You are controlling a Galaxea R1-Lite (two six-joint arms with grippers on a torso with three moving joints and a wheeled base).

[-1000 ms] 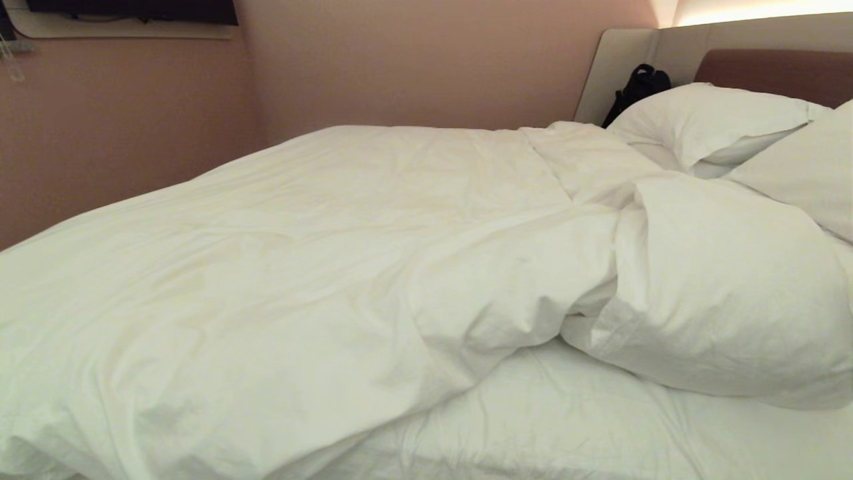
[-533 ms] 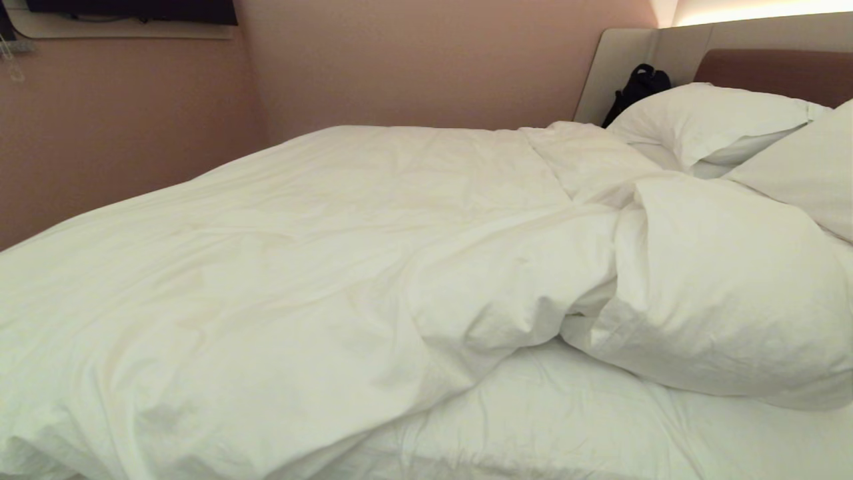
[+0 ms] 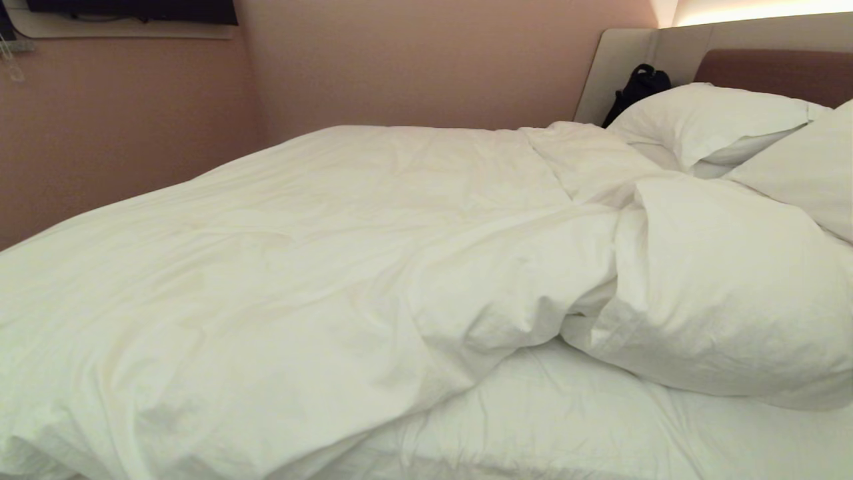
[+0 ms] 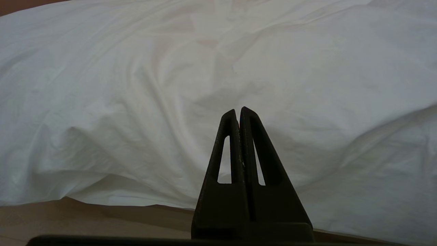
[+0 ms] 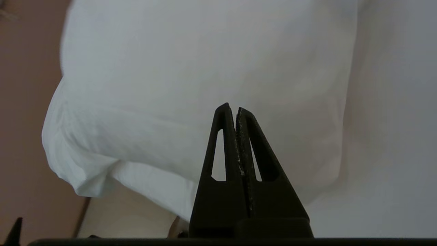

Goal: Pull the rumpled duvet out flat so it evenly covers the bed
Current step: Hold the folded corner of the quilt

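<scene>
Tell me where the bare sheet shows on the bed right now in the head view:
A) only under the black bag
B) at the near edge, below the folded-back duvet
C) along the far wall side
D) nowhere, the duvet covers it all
B: the duvet is bunched and folded back, leaving the sheet exposed along the bed's near edge, towards the pillows.

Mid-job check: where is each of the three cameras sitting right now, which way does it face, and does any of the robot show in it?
Head view: from the robot's head, looking down across the puffy white duvet toward the plump white pillows; no arm shows.
Left wrist view: behind the shut left gripper, facing the duvet's hanging edge.
Right wrist view: behind the shut right gripper, facing white bedding.
Shared: the duvet appears in the head and left wrist views.
</scene>
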